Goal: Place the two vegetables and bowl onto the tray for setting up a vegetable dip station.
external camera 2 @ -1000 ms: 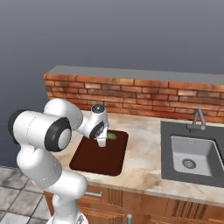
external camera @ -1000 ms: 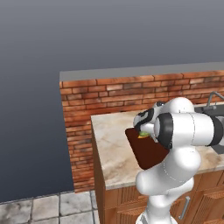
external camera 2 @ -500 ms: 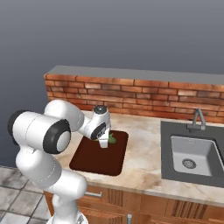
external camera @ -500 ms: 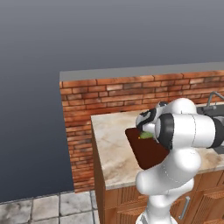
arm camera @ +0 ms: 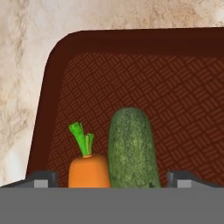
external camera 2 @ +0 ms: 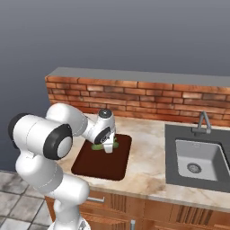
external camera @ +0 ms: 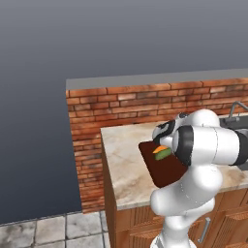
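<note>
**A:** Hovering over the tray (arm camera: 192, 48) right now. What are you making of the load so far?

**B:** I am looking straight down along my gripper (arm camera: 109, 177), and both vegetables are lying on the tray's patterned floor. The carrot (arm camera: 87, 168) is sitting just beside the cucumber (arm camera: 131, 148), side by side and apparently touching, close to one rounded corner.

**A:** And are you holding either one?

**B:** No. My fingertips (arm camera: 41, 178) are standing spread wide, one on each side of the pair, and neither is pressing on anything. I am gripping nothing.

**A:** So that part is looking finished?

**B:** I am judging it so: two of the three items are resting where they belong. The bowl is the piece that I am counting as outstanding, and I am not spotting it on the tray.

**A:** What is surrounding you?

**B:** The tray is lying on the marble tabletop (external camera 2: 148, 161), near its front edge. A brick backsplash (external camera 2: 152, 96) is running along behind it, and a sink (external camera 2: 197, 159) with its faucet (external camera 2: 204, 122) is sitting well apart, off toward the right in the right base view.

**A:** Anything getting in the way?

**B:** My own arm is covering much of the tray in the left base view. The vegetables are crowding one end, so I am reckoning the bowl, if it is as wide as the tray, is going to need careful placing to avoid landing on them.
</note>
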